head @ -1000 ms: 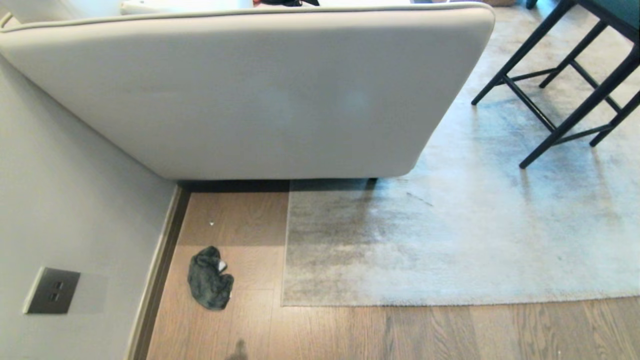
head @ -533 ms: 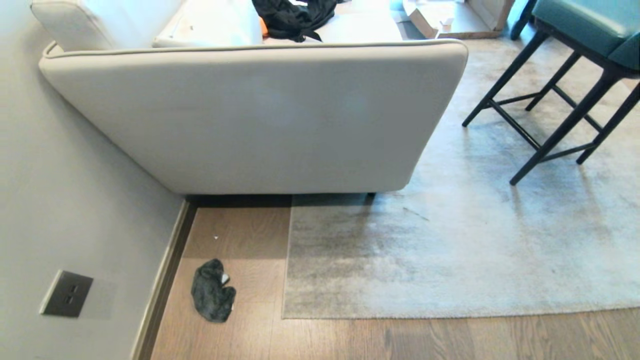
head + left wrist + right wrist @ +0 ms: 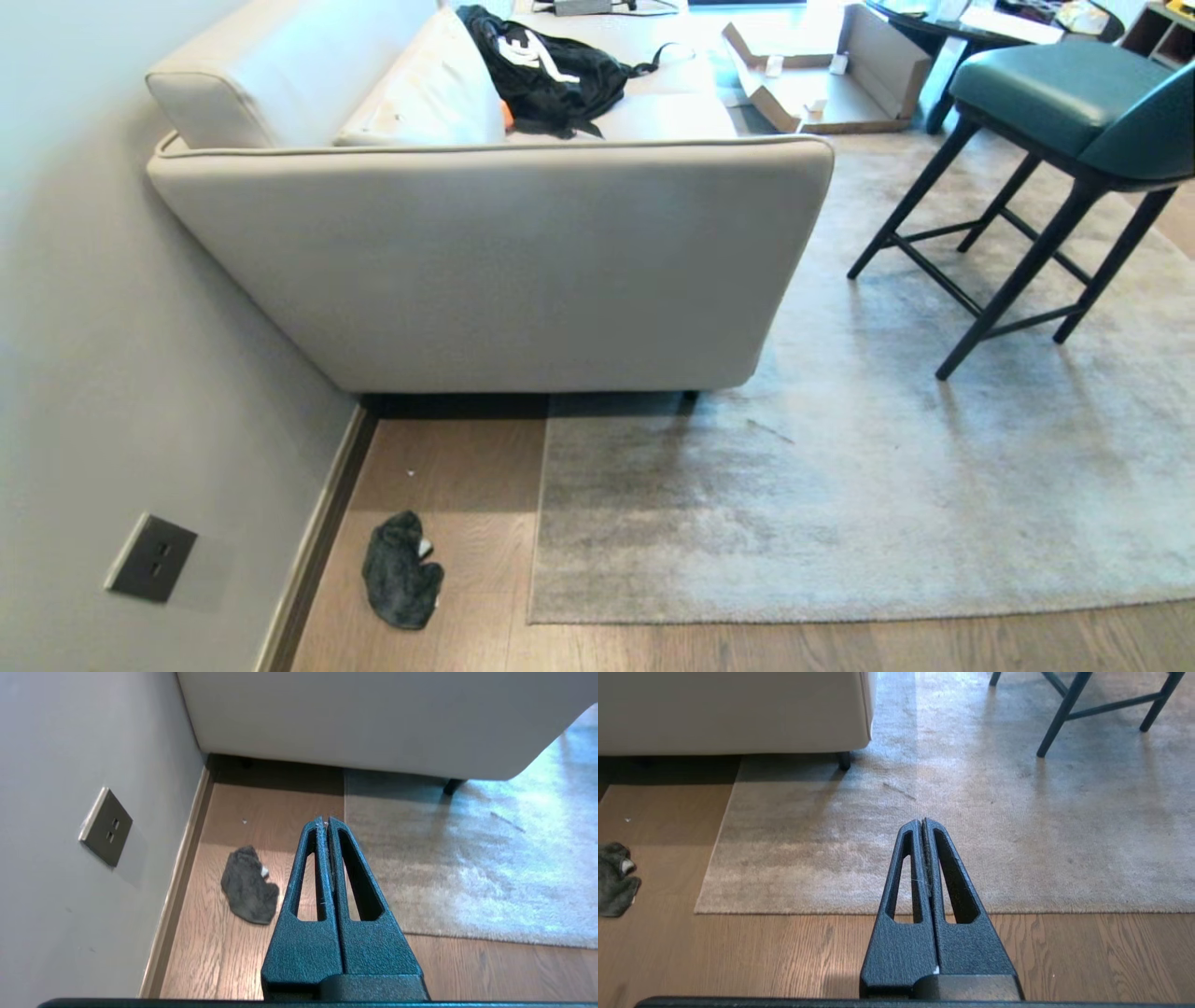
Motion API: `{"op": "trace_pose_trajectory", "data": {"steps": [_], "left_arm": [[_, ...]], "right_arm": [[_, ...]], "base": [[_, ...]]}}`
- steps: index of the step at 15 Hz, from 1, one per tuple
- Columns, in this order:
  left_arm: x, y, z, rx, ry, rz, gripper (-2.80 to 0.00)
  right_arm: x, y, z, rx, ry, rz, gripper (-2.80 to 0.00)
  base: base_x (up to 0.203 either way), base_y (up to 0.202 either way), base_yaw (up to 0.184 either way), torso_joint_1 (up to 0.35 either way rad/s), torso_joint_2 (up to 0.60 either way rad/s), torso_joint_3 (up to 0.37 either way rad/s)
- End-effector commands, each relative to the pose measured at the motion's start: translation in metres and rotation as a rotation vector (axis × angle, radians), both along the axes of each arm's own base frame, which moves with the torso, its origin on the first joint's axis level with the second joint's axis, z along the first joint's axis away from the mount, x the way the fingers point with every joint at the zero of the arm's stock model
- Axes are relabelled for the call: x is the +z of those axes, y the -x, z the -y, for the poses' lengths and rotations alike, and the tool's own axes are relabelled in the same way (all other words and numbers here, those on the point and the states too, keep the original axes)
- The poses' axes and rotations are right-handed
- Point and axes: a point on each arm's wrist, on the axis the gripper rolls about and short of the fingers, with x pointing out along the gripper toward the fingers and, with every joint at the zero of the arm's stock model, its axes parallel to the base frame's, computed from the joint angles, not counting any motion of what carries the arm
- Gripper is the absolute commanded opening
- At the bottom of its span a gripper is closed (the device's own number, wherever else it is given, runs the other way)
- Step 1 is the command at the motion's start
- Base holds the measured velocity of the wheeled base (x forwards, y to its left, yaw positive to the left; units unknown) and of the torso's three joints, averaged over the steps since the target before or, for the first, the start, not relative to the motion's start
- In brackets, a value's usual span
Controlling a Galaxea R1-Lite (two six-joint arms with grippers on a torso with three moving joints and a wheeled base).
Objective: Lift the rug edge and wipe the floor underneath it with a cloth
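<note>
Here's the floor (image 3: 653, 649), light wood planks, with the rug (image 3: 840, 504) lying flat on it. The rug edge (image 3: 536, 523) runs straight from the sofa (image 3: 504, 271) toward the near side and turns at a square corner (image 3: 532, 620), nothing lifted. Left of that edge, on the bare strip of planks between rug and wall (image 3: 112, 373), sits the cloth (image 3: 401, 571), a dark crumpled heap, apart from the rug and near the skirting. A small pale speck (image 3: 409, 473) lies on the planks farther off, toward the sofa.

Neither arm shows from the head. The left gripper (image 3: 325, 822) hangs above the floor, fingers pressed together, holding nothing, its tips over the rug's left border with the cloth off to its left. The right gripper (image 3: 923, 822) is the same story: fingers together, empty, poised above the near part of the rug.

On the wall, low down, a dark socket plate (image 3: 151, 557). A black bag (image 3: 551, 75) rests on the sofa seat. Far right, a green stool (image 3: 1055, 112) stands on the rug on black legs, and an open cardboard box (image 3: 822, 89) lies beyond.
</note>
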Motion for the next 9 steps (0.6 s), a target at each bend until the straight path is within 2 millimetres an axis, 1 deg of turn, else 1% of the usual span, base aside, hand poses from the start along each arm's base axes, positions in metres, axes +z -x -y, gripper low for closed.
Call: {"op": "trace_pose_trajectory", "data": {"steps": [1, 7, 9], "left_arm": [[0.0001, 0.0, 0.0, 0.001, 0.001, 0.001, -2.8], [0.0001, 0.0, 0.0, 0.001, 0.003, 0.001, -2.8], [0.0001, 0.0, 0.0, 0.001, 0.003, 0.001, -2.8]], "right_arm": [[0.0, -0.0001, 0.0, 0.0, 0.001, -0.001, -2.8], [0.0, -0.0001, 0.0, 0.0, 0.0, -0.001, -2.8], [0.0, -0.0001, 0.0, 0.0, 0.002, -0.001, -2.8]], "base": [[0.0, 0.0, 0.0, -0.003, 0.0, 0.192], [0.0, 0.0, 0.0, 0.002, 0.01, 0.205], [0.0, 0.0, 0.0, 0.005, 0.0, 0.109]]}}
